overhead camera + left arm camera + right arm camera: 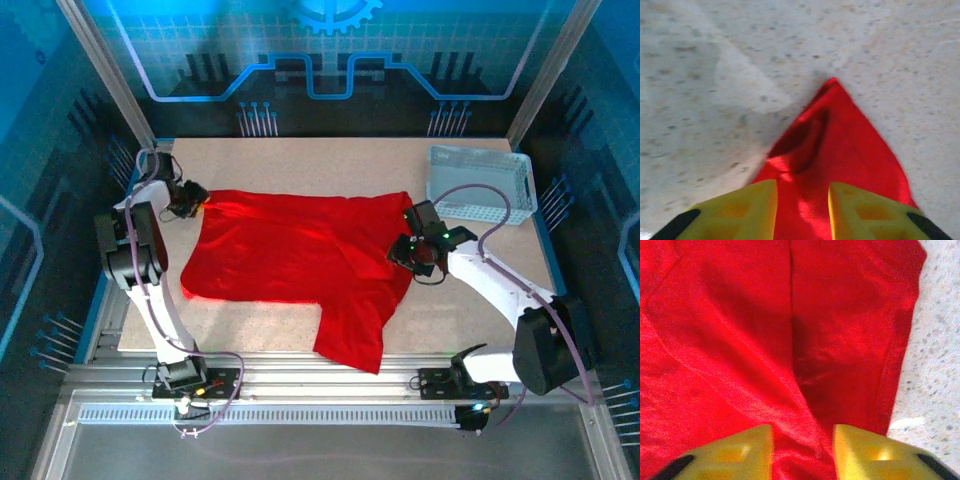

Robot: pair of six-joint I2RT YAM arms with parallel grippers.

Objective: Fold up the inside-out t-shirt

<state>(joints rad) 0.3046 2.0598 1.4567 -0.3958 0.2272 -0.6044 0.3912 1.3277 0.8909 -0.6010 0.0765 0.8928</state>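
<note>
Top view. The red t-shirt point(290, 250) lies spread across the middle of the table point(330, 160). It is mostly flat, with one flap running down toward the near edge at centre-right. The left gripper point(200, 200) sits at the shirt's far-left corner. The right gripper point(405, 255) sits at the shirt's right edge. A white mesh basket point(445, 160) stands at the far right corner of the table, apart from the shirt. The state of the jaws cannot be read from this height.

Left wrist view. The left gripper point(802, 192) points down at a pointed corner of the t-shirt point(840, 145), which lies on the speckled table point(740, 60). Its yellow fingers point(747, 210) stand apart with a clear gap, and red cloth shows in that gap. The jaws are released, not clenched. A small fold casts a dark pocket just past the fingertips.

Right wrist view. The right gripper point(802, 437) hangs over the t-shirt point(740, 330). Its yellow fingers point(740, 455) are likewise parted, so it is released, with cloth lying between and below them. A long crease runs away from the gap. The shirt's edge lies to the right, with bare table point(935, 360) beyond it.
</note>
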